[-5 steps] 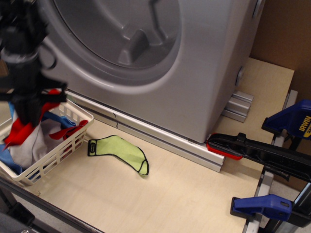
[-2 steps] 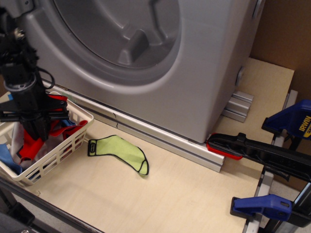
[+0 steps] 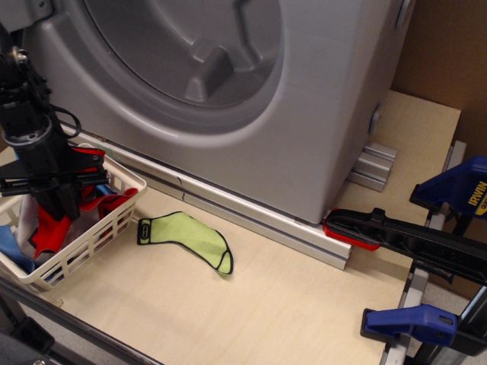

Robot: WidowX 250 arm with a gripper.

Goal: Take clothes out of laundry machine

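The laundry machine (image 3: 319, 114) is a big grey body filling the top of the view, and its round drum opening (image 3: 190, 53) shows no fabric inside. My black gripper (image 3: 57, 215) reaches down into the white lattice basket (image 3: 84, 255) at the far left. The fingers look closed on the clothes (image 3: 47, 232), a red floppy piece hanging from the fingertips inside the basket. More red fabric (image 3: 106, 201) drapes near the basket's right rim.
A lime-green sock with black trim (image 3: 186, 236) lies on the wooden table (image 3: 266, 304) right of the basket. Blue cloth (image 3: 9, 243) lies in the basket. A black-and-red clamp (image 3: 411, 239) and blue clamps (image 3: 415, 319) sit at the right edge.
My gripper has come down from above the basket into it, carrying the red piece, and has shifted slightly in the last half second.
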